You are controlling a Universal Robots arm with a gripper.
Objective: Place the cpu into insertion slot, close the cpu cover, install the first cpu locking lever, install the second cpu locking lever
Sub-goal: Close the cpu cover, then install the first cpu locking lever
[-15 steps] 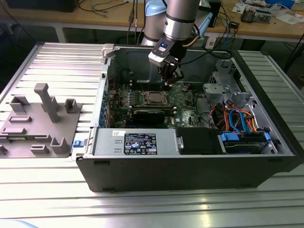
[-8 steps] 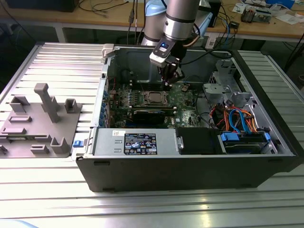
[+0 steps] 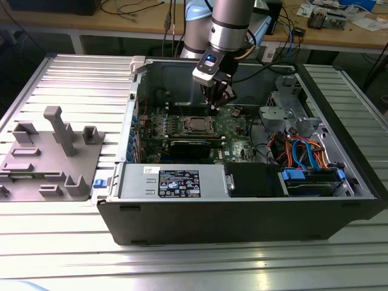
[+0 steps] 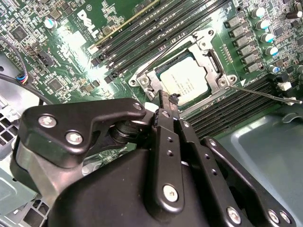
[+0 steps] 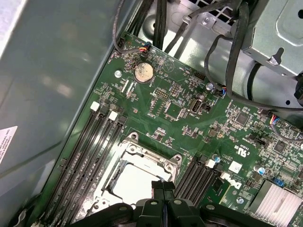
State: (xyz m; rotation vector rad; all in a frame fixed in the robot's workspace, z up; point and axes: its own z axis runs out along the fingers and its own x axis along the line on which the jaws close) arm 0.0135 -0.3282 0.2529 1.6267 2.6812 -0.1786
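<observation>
Poised mid-frame in exterior view, gripper (image 3: 213, 108) closed on nothing, just beside seated cpu (image 3: 199, 125); likely light, rigid, fragile, edge-held.

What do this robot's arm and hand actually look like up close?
The arm is a smooth silver-grey tube with pale blue joint caps and a black band; a small blue light glows at its wrist. The hand is matte black: chunky hinged links studded with silver screw heads, tapering to two slim flat fingers.
</observation>
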